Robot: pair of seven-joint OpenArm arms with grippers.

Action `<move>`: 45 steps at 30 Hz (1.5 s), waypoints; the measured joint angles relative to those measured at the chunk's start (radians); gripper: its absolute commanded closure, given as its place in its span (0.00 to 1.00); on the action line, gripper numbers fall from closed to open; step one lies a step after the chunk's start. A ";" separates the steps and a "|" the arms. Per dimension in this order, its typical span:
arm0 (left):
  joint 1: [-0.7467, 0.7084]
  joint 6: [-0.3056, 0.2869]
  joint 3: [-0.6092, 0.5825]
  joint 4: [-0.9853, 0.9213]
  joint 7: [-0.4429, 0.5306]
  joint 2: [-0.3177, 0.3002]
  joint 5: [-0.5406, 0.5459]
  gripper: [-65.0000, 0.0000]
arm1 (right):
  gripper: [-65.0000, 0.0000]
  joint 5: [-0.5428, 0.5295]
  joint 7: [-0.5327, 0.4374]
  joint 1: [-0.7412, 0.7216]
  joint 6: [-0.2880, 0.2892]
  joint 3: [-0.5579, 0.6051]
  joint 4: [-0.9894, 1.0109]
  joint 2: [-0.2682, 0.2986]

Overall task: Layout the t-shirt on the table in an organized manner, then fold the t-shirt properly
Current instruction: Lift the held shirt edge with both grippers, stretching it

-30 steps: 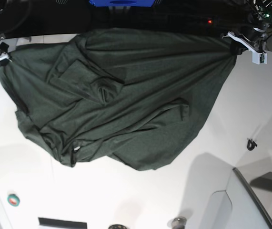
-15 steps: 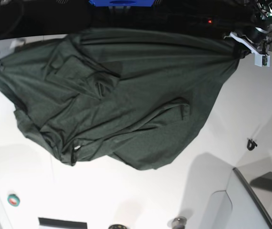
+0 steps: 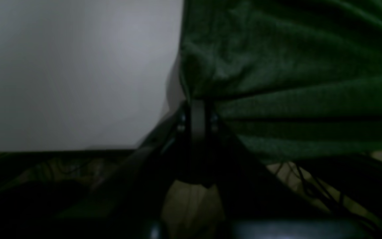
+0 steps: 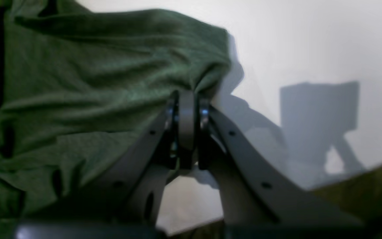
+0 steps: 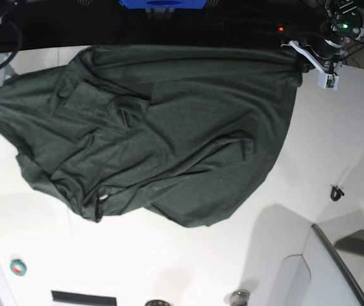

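T-shirt [image 5: 169, 140]: one item, dark green, plain, soft knit, heavily wrinkled; we find it spread across the far half of the white table [image 5: 169, 261], its long axis running side to side in the base view; the far edge is drawn fairly straight between the two arms along the table's far rim, while the near edge sags in a rounded, uneven curve toward the table's middle; overlapping folds crowd the half nearer the right arm, with one bunched lump near the lower edge there.

Left gripper [image 3: 196, 109]: jaws pressed together on a pinch of the shirt's edge; creases fan out from the pinch; this view is dim and shows dark space and cables beyond the table rim, which the base view leaves black.

Right gripper [image 4: 187, 99]: jaws closed tight on a gathered corner of the fabric; this view alone shows its own shadow cast on bare table beside the cloth; in the base view this gripper sits at the frame's edge and we cannot make out its jaws there.

Base view only, on the near table: a small teal roll [image 5: 18, 267]; a small black clip [image 5: 337, 192], both well apart from the shirt.
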State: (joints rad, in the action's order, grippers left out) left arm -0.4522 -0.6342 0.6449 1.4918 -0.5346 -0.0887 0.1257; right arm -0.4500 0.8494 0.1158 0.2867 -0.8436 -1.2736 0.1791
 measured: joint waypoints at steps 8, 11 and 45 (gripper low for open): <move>-0.006 0.000 -0.061 0.000 0.000 0.000 -0.003 1.00 | 0.54 -0.012 0.007 -0.032 -0.005 0.001 -0.003 -0.008; -0.008 0.000 -0.077 0.000 0.000 0.000 -0.002 1.00 | 0.43 -0.009 0.008 0.001 -0.003 -0.002 -0.045 -0.019; -0.002 0.001 -0.071 0.000 0.000 0.005 -0.010 1.00 | 0.51 -0.014 -0.025 0.362 0.226 0.340 -0.323 -0.273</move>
State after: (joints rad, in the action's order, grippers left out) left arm -0.4545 -0.6334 0.5743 1.4918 -0.5346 -0.0837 0.1158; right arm -0.4641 0.8246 0.4774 0.5125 -0.5037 -1.5963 -0.0940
